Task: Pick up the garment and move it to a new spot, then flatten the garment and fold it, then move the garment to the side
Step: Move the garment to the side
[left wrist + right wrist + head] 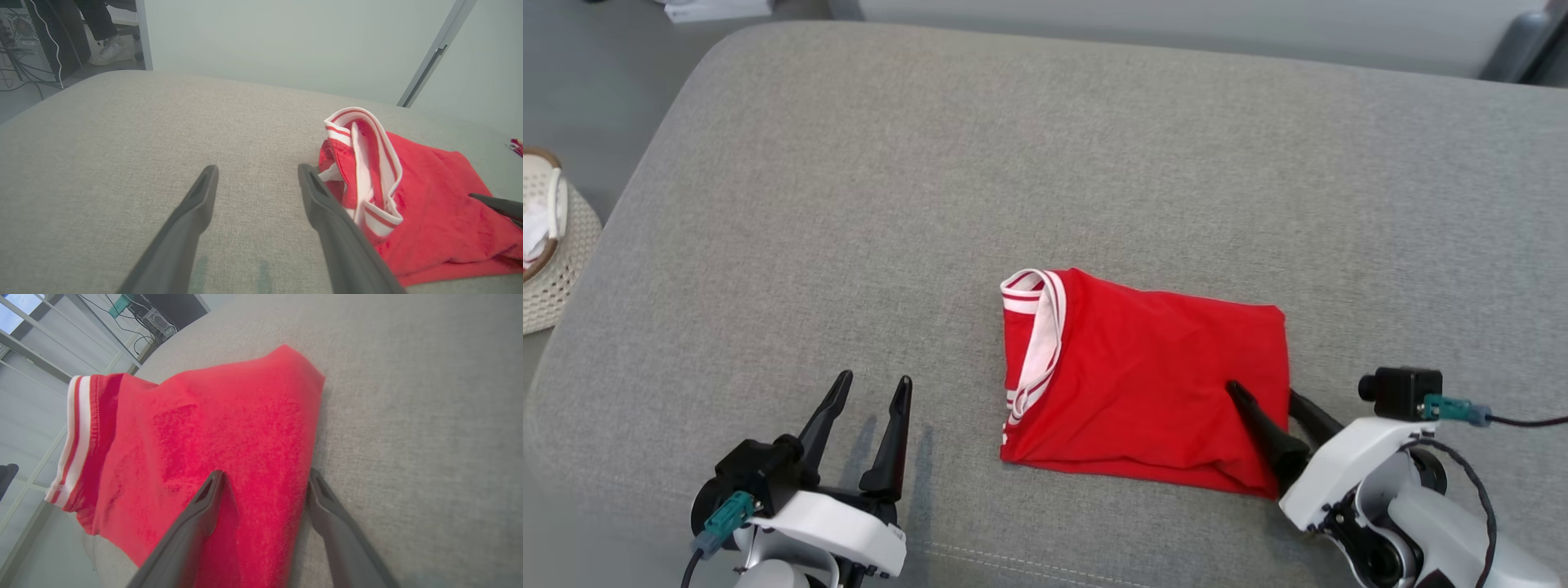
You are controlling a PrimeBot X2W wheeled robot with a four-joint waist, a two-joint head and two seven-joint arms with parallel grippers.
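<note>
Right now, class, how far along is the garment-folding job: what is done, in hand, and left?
Done: the red garment lies folded into a compact rectangle on the grey cushion. In hand: the right gripper, open, straddles its right edge, not yet clamped; the left gripper hovers open beside it. Left: moving it to the side.

- The left gripper (876, 378) has two long, dark, tapering fingers (196, 220) with a shallow groove along the inner face.
- They rise from a black block on a smooth white wrist shell (837, 531).
- A teal connector (725, 516) sits at that wrist.
- The right gripper (1263, 389) has the same pointed fingers, set in a white housing (1347, 465).
- A black boxy camera (1401, 390) tops it, with a teal plug (1454, 407) and a thin black cable (1527, 421).
</note>
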